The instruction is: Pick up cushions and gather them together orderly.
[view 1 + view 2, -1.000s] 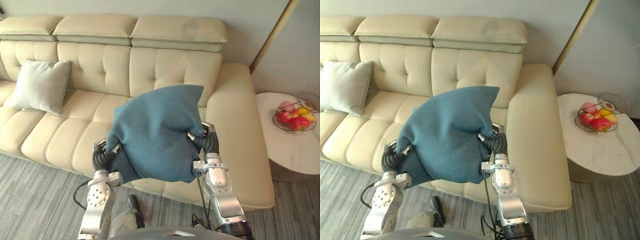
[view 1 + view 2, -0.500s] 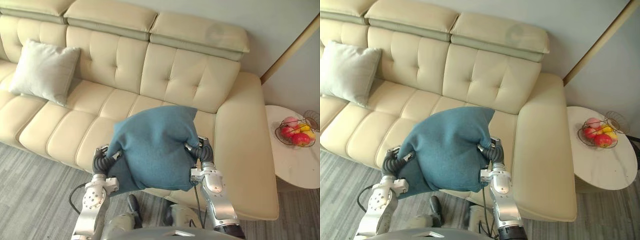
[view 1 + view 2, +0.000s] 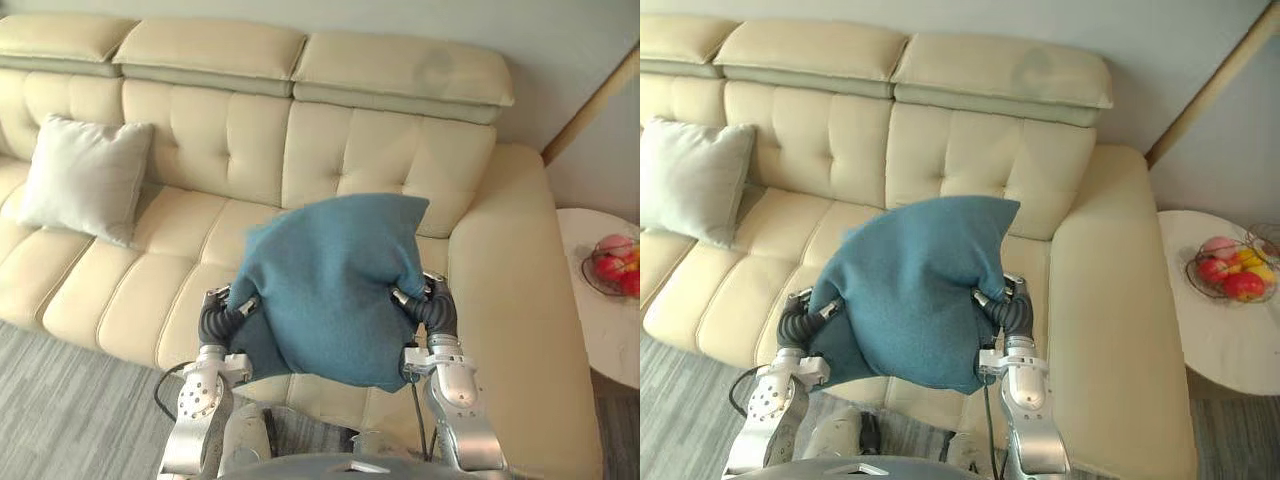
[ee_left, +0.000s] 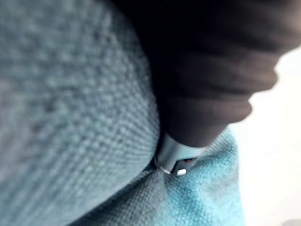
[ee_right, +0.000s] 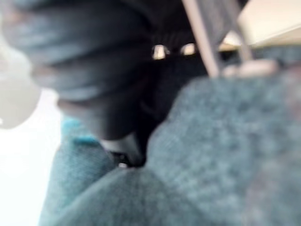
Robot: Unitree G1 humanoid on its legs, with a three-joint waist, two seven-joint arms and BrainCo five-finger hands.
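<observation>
A teal cushion (image 3: 330,285) hangs in the air in front of the sofa's right seat, one corner pointing up. My left hand (image 3: 222,318) holds its left edge and my right hand (image 3: 432,306) its right edge. A silver thumb shows on the front of the cloth at each side, and the cloth puckers there. The wrist views show the teal cushion (image 4: 70,117) weave (image 5: 225,155) pressed close against each dark cover. A pale grey cushion (image 3: 85,178) leans upright against the backrest at the sofa's left.
The cream leather sofa (image 3: 200,150) spans the view, its wide right armrest (image 3: 1120,300) beside my right arm. A round white side table (image 3: 1225,340) with a wire fruit basket (image 3: 1238,272) stands at the right. Grey carpet (image 3: 60,400) lies in front.
The whole picture has shifted, so the camera has moved. Both hands keep hold of the teal cushion, and its upper corner now stands higher against the backrest.
</observation>
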